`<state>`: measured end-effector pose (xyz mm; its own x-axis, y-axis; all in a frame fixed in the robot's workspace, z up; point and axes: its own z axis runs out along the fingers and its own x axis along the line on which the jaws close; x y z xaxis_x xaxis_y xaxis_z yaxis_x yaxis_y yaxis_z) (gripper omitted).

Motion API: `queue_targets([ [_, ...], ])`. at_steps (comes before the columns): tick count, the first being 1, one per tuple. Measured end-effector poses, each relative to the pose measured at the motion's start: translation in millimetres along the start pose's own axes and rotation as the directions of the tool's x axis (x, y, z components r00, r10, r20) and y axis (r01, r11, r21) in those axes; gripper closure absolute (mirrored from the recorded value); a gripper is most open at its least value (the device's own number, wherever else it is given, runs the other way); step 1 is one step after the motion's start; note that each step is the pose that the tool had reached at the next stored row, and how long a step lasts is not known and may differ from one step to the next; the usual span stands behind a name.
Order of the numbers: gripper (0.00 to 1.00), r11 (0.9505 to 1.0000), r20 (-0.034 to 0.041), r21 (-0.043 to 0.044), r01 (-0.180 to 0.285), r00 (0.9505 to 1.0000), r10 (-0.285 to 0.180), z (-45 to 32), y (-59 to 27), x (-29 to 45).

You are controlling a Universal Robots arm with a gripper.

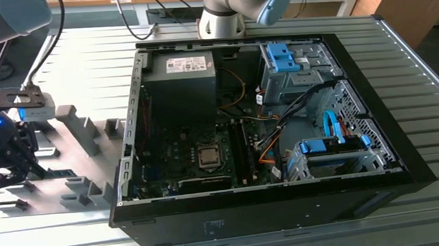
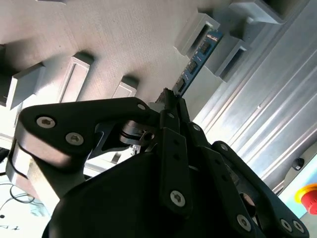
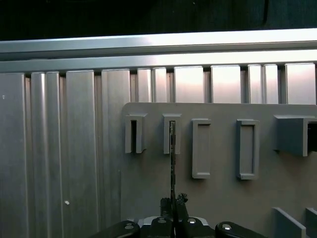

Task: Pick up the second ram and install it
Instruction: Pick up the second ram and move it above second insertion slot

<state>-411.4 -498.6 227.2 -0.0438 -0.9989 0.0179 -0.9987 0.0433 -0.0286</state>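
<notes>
Black two-finger gripper [image 3: 173, 207] [image 2: 171, 99] is over the flat grey fixture plate [image 3: 148, 178]. The plate lies on the ribbed aluminium table [image 1: 88, 56], by the table's edge at the exterior view's left, beside the open black computer case [image 1: 285, 221]. I read the fingers as pressed together, pinching one end of the second ram [image 3: 172, 158] [image 2: 198, 57], a slim flat blue memory stick. Its far end is at a slotted grey block [image 3: 166, 136] in the row near the plate's edge; I cannot tell whether it is seated or lifted clear
</notes>
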Motion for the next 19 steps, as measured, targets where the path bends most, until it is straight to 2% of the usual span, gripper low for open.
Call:
queue_targets([
  [19,0.86,1.0000,-0.0001,-0.0001,0.000,1.0000,0.000,-10.9,-0.3,0.2],
])
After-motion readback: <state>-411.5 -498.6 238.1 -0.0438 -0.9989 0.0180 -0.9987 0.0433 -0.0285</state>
